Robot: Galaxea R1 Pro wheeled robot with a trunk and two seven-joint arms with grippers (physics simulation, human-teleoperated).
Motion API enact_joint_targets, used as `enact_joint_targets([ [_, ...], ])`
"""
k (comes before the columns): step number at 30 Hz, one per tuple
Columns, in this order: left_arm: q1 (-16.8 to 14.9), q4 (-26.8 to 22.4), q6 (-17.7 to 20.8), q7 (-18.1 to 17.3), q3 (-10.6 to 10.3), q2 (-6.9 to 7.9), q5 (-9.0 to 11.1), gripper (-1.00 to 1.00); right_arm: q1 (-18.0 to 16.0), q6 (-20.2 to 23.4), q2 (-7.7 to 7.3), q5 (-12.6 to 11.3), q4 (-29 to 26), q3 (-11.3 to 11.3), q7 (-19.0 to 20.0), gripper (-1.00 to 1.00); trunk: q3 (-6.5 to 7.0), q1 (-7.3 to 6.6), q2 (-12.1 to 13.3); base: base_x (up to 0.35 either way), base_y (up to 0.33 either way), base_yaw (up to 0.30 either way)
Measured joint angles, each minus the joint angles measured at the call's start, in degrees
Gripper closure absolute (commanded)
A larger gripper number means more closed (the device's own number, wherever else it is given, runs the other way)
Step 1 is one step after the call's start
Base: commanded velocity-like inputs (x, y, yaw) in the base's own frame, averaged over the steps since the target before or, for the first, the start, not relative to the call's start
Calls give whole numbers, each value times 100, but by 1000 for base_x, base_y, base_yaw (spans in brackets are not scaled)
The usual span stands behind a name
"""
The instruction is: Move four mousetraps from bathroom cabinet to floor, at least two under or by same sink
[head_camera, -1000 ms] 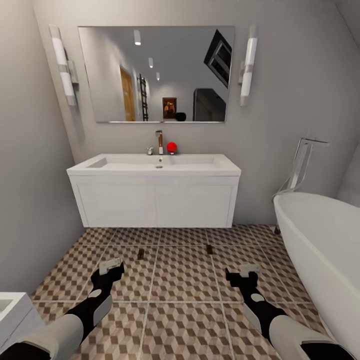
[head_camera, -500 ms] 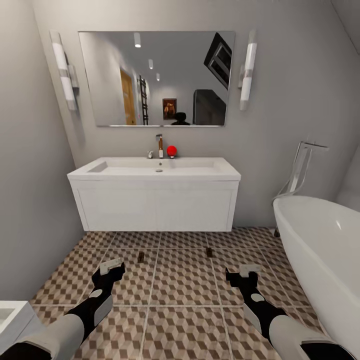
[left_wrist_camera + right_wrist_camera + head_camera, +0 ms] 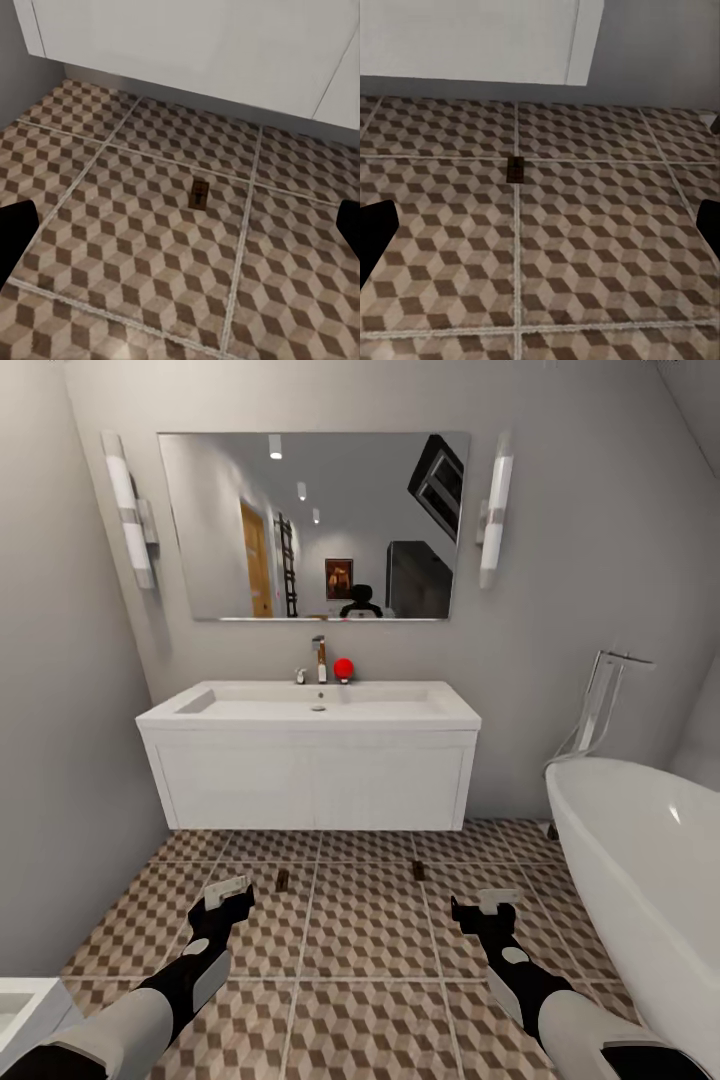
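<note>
Brown, beige and white cube-patterned tiles make up the bathroom floor [image 3: 370, 930], and both arms hang low over it. The left claw [image 3: 226, 898] is spread wide with nothing between its fingers; in the left wrist view its dark fingertips [image 3: 16, 236] sit at the far edges of the frame. The right claw [image 3: 480, 908] is equally wide open and empty. One mousetrap [image 3: 283, 879] lies flat on the tiles just ahead of the left claw, and a second mousetrap [image 3: 418, 870] lies ahead of the right claw, a little inward of it. Both traps rest just in front of the white sink cabinet [image 3: 310, 765]. A white bathtub [image 3: 640, 860] stands close outside the right claw; a grey wall [image 3: 60, 760] bounds the left side, with bare tiles between the claws.
</note>
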Motion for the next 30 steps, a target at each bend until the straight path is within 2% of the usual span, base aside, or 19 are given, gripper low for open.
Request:
enact_joint_targets([
  [30, 0, 0, 0, 2, -6, -9, 0, -100, 0, 0, 0, 6, 0, 7, 1, -100, 539, -659, 1203, 0, 0, 0],
])
